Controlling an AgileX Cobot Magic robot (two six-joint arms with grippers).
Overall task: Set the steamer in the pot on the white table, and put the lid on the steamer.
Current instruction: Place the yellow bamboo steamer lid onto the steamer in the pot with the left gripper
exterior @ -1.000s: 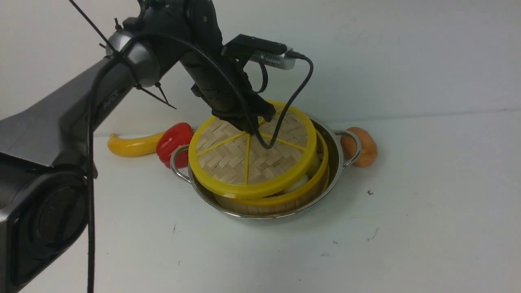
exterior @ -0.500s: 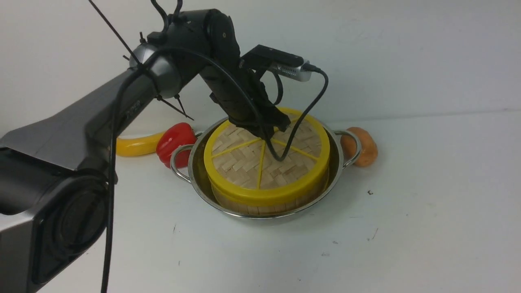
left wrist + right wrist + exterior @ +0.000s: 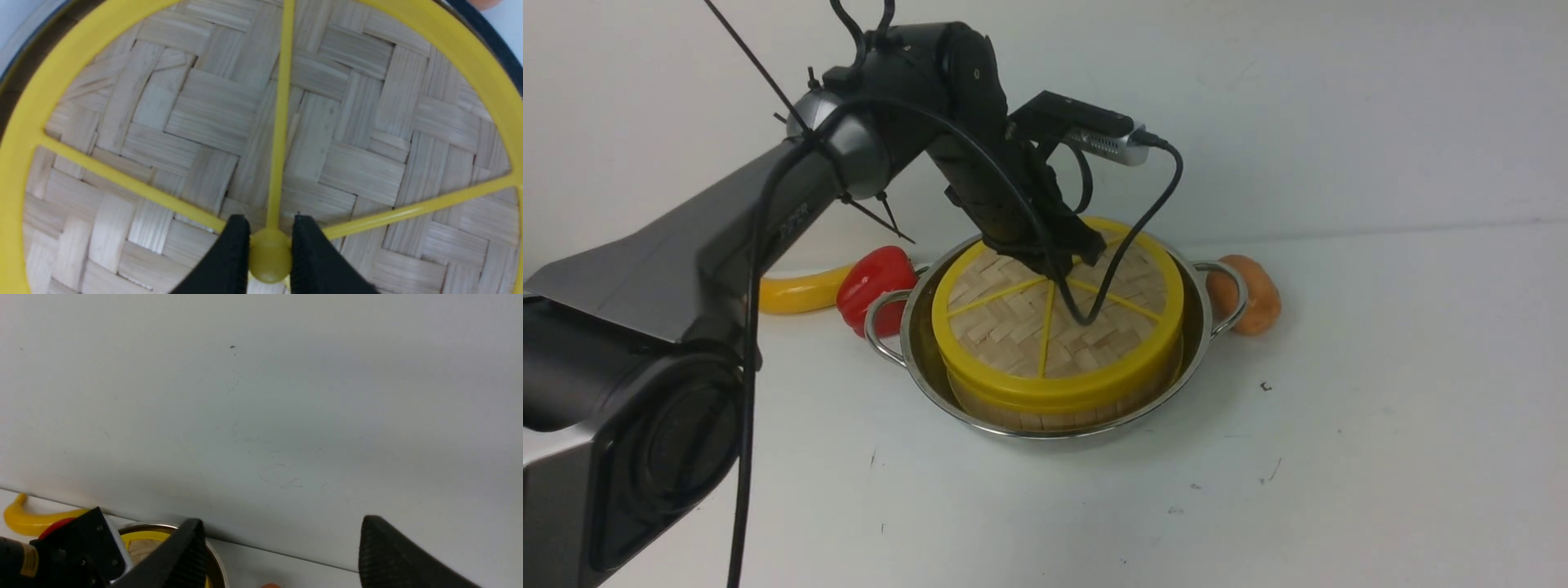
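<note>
We log the lid [image 3: 204, 110] pinched by its knob [image 3: 268, 261] between left gripper's [image 3: 269, 222] 2 jaws, arm entering from 10 o'clock; right gripper [image 3: 282, 520] gapes, empty.

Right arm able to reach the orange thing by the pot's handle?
Likely yes: orange thing sits at the pot's right side with bare white table in front, left claw grips the lid, right claw is open and empty.

A yellow banana [image 3: 800, 294] lies just beside a red pepper [image 3: 874, 282], and a round orange-brown lump [image 3: 1258, 298] sits well apart from them
</note>
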